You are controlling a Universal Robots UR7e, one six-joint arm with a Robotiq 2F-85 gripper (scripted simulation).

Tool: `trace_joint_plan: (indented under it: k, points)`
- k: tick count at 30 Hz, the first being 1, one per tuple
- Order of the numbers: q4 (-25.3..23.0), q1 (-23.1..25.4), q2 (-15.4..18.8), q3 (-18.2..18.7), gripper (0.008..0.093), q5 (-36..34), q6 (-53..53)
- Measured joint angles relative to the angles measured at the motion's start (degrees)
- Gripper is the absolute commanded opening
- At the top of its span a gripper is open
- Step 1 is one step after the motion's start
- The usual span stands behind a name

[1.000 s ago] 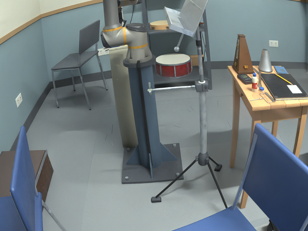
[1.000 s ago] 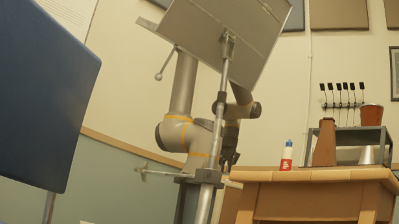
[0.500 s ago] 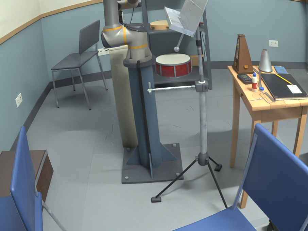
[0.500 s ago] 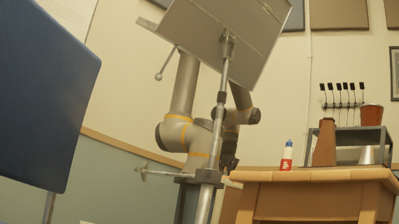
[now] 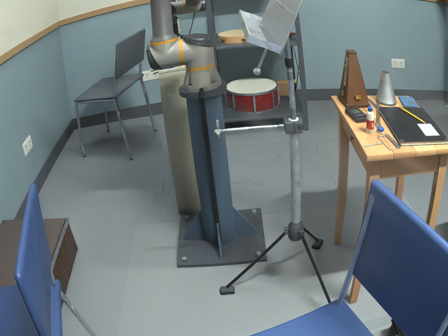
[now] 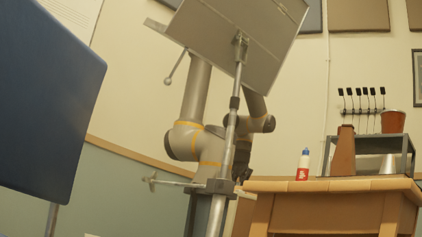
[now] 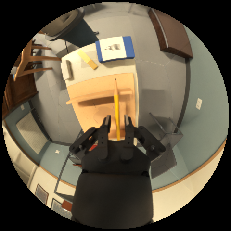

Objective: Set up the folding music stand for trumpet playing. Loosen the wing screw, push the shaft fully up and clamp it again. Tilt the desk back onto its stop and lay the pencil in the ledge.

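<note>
The yellow pencil lies on a tan block on a pale pedestal top, its tip pointing away from me across a raised strip. My gripper is open and hangs just above the pencil's near end, straddling it and holding nothing. From the second side camera the gripper is behind the music stand. The stand's shaft is raised above the clamp. The long wing screw sticks out to the left. The desk is tilted back, with its ledge at its lower edge.
The blue robot pedestal stands next to the music stand. A wooden table on the right carries a metronome, a bottle, a black folder and a second pencil. Blue chairs stand in the foreground. A drum sits on a shelf behind.
</note>
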Motion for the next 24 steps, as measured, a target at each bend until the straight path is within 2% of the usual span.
trace_joint_plan:
  k: [6, 21, 24]
  points:
    - [0.0, 0.0, 0.0, 0.0, 0.038, 0.0, 0.0]
    - [0.0, 0.0, 0.0, 0.0, 0.008, 0.0, 0.0]
    - [0.0, 0.0, 0.0, 0.0, 0.008, 0.0, 0.0]
